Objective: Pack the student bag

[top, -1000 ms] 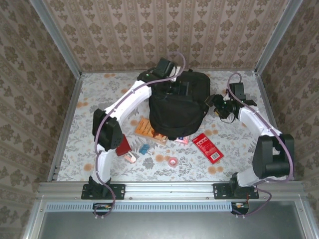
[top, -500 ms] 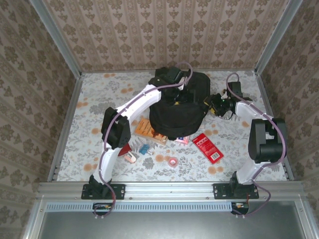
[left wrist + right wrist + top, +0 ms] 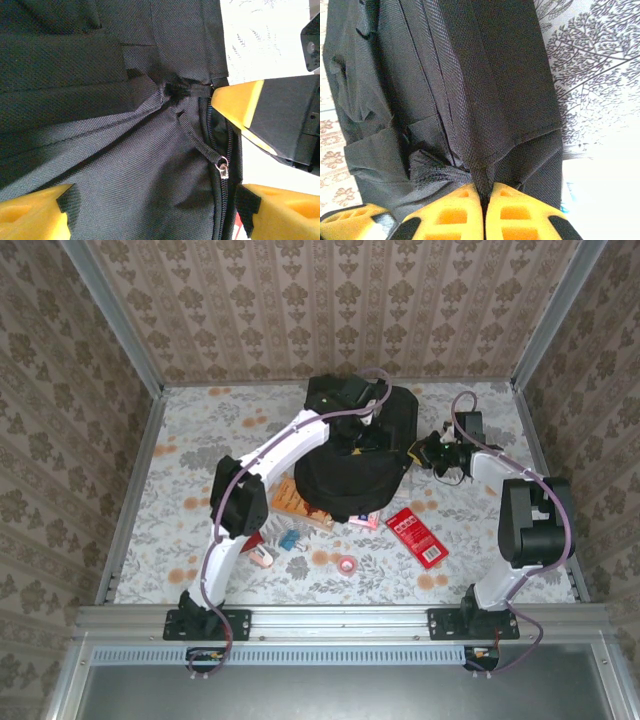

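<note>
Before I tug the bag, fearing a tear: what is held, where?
The right end effector pinches the bag by a side fabric fold; the left end effector holds nothing.

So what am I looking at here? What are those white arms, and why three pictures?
Those are two robot arms bolted at the near edge of the table. The wide picture comes from a camera overhead. The other two come from a camera on each wrist, so the yellow parts are gripper fingers. On the table sits a black student bag, with an orange flat item, a red pack and a pink roll near it. The right gripper is shut, pinching a fold of the bag's fabric. The left gripper hangs open over the bag, near its zipper pull.
</note>
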Robot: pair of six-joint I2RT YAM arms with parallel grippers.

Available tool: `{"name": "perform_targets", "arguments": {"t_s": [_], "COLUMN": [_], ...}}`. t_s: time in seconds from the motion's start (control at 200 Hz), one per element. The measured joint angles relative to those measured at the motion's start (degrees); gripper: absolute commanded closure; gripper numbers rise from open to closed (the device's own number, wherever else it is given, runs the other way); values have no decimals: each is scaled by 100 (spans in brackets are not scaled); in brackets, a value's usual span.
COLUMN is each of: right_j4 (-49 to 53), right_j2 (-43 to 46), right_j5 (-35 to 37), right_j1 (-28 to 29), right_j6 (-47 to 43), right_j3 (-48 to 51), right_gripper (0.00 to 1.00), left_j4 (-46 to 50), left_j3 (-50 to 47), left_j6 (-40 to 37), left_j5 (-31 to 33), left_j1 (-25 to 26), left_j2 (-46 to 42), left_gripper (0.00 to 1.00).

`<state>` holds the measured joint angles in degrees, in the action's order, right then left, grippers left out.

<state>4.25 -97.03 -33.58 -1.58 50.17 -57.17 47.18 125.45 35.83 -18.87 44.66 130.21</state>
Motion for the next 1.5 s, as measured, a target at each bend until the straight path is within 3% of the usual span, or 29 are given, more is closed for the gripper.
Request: {"name": "perform_targets", "arguments": {"t_s": [0.16, 0.325, 0.715, 0.835, 1.07, 1.22, 1.5], "right_j4": [-728, -1738, -3401, -3644, -3838, -3886, -3884], "right_j2": [42, 44, 39, -7, -28, -28, -26], "right_j5": [-330, -721, -981, -979, -981, -1064, -1283], "right_j1": [0, 2, 13, 28, 28, 42, 109], "right_j6": [212, 730, 1779, 1956, 2079, 2076, 2031], "right_j3": [352, 750, 1355, 1438, 1451, 1451, 1451], "right_gripper": [100, 100, 100, 100, 100, 100, 100], "left_j4": [-46, -448, -1716, -2271, -3008, -3185, -3305], "left_j3": [-70, -549, -1403, -1690, -2094, -2350, -2702], "left_j6": [192, 632, 1759, 2221, 2529, 2461, 2061], "left_j5": [-181, -627, -1322, -1534, -1633, -1593, -1458], "left_j1": [-11, -46, -278, -352, -393, -426, -538], "left_j2": [57, 57, 57, 57, -55, -289, -811], "left_gripper": [12, 23, 29, 35, 39, 33, 36]}}
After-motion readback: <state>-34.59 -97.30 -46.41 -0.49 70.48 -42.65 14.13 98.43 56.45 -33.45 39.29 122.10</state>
